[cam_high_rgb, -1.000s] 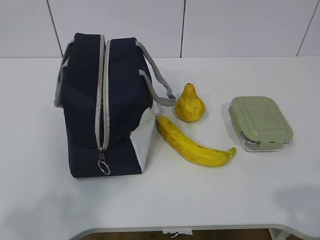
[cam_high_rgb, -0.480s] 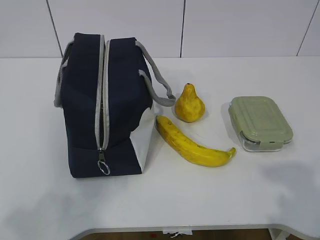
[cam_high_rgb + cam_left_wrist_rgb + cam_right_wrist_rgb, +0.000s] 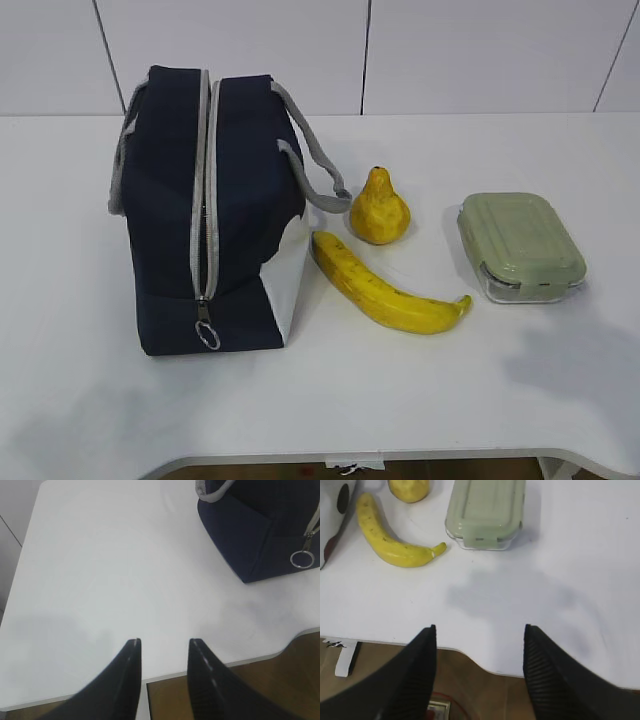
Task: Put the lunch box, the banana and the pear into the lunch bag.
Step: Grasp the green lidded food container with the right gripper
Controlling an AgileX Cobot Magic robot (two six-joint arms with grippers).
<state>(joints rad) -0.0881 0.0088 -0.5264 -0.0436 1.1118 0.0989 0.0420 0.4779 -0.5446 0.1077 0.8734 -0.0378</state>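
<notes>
Exterior view: boxy navy fabric lunch bag (image 3: 205,215), speckled curved banana (image 3: 385,289); both grippers' jaws spread, empty.

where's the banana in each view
Exterior view: banana lies centre, between the lunch bag and the lunch box, below the pear.
Left wrist view: not in it.
Right wrist view: banana upper left, left of the lunch box.
Shared landmark: the green-lidded lunch box, beside the banana's tip.

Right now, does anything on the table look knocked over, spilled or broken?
Nothing stands out. The lunch bag is unzipped, and the pear, banana and lidded lunch box sit intact on the table.
</notes>
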